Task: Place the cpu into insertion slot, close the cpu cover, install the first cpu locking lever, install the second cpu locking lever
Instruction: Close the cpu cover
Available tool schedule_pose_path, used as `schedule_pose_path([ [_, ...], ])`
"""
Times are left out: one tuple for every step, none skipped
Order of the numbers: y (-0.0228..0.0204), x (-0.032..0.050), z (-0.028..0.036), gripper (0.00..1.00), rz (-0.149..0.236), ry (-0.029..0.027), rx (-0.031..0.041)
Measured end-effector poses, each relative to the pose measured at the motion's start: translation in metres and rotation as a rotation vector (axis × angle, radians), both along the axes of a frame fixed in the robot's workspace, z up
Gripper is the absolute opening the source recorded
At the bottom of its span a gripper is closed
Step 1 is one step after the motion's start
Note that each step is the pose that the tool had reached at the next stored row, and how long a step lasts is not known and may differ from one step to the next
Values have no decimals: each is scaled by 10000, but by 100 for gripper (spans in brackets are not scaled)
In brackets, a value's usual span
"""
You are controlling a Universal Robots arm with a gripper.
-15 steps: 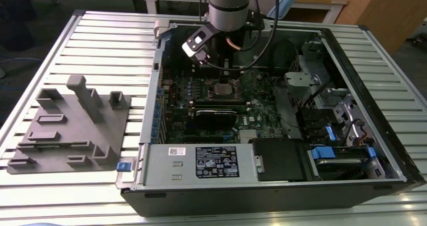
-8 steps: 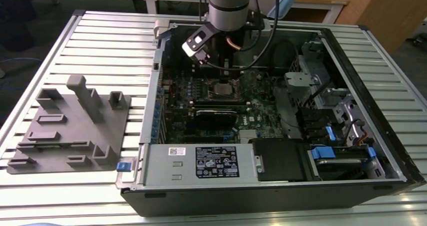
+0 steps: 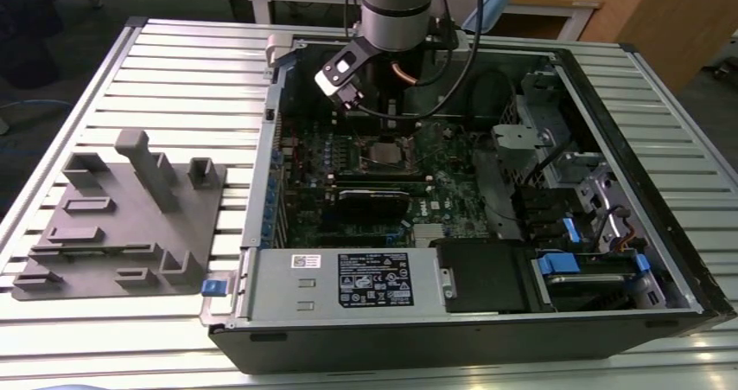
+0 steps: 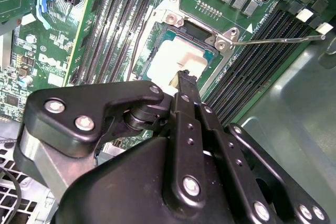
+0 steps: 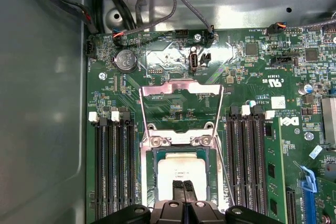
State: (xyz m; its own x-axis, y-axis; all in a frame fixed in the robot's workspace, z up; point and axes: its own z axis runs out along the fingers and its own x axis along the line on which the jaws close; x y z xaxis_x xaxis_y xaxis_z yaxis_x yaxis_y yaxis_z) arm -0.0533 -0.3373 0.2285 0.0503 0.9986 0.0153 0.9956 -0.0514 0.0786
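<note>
Sitting flat in the slot point(image 5: 148, 182), the cpu point(image 5: 181, 167) lies directly under the end effector point(image 5: 184, 186), fingers pinched together, gripping nothing. Beyond the cpu, away from the tips, the cover point(image 5: 181, 89) stands open. One lever point(image 4: 283, 39) juts free, apparently unlatched.

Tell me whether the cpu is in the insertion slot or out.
In. The cpu lies flat inside the insertion slot, its pale top bare, in both wrist views.
</note>
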Motion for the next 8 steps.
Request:
schedule_pose_path([
  [0, 0, 0, 11, 0, 0, 0],
  [0, 0, 0, 11, 0, 0, 0],
  [0, 0, 0, 11, 0, 0, 0],
  [0, 0, 0, 11, 0, 0, 0],
  [0, 0, 0, 11, 0, 0, 0],
  [0, 0, 1, 11, 0, 0, 0],
  [-1, 0, 5, 11, 0, 3, -4],
  [-1, 0, 11, 11, 0, 3, -5],
])
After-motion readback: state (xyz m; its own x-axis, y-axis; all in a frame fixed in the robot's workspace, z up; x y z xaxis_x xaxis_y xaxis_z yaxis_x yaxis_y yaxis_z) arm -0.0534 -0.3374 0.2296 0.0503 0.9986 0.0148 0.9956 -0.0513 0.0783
